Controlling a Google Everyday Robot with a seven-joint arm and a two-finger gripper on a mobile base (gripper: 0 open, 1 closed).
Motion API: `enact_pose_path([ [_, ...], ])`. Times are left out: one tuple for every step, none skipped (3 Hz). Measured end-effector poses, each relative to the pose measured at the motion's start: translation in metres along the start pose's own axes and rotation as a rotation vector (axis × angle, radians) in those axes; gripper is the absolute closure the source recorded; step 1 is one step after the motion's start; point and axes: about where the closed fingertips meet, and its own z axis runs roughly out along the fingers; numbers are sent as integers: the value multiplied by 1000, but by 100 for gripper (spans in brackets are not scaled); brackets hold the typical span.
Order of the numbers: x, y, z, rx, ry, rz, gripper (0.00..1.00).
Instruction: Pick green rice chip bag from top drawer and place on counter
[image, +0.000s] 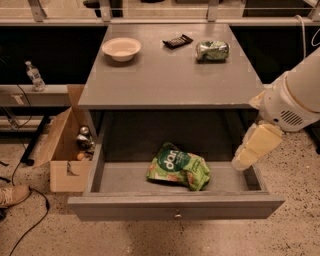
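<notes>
The green rice chip bag (178, 167) lies crumpled on the floor of the open top drawer (175, 206), near its middle, logo side up. The counter (165, 75) is the grey tabletop above the drawer. My arm comes in from the right. Its white housing (292, 100) hangs beside the counter's right front corner. The cream gripper (243, 161) points down and left over the drawer's right side, to the right of the bag and apart from it. It holds nothing that I can see.
On the counter stand a white bowl (121, 48), a black remote-like object (177, 41) and a shiny silver-green can on its side. An open cardboard box (65, 150) with cans sits left of the cabinet. A water bottle (34, 76) and cables lie at the far left.
</notes>
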Motion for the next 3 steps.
enact_pose_path([
  [0,1,8,-12,1,3,0],
  [-1,4,71,-103,7,25,0],
  [-4,2,132,-140,21,58,0],
])
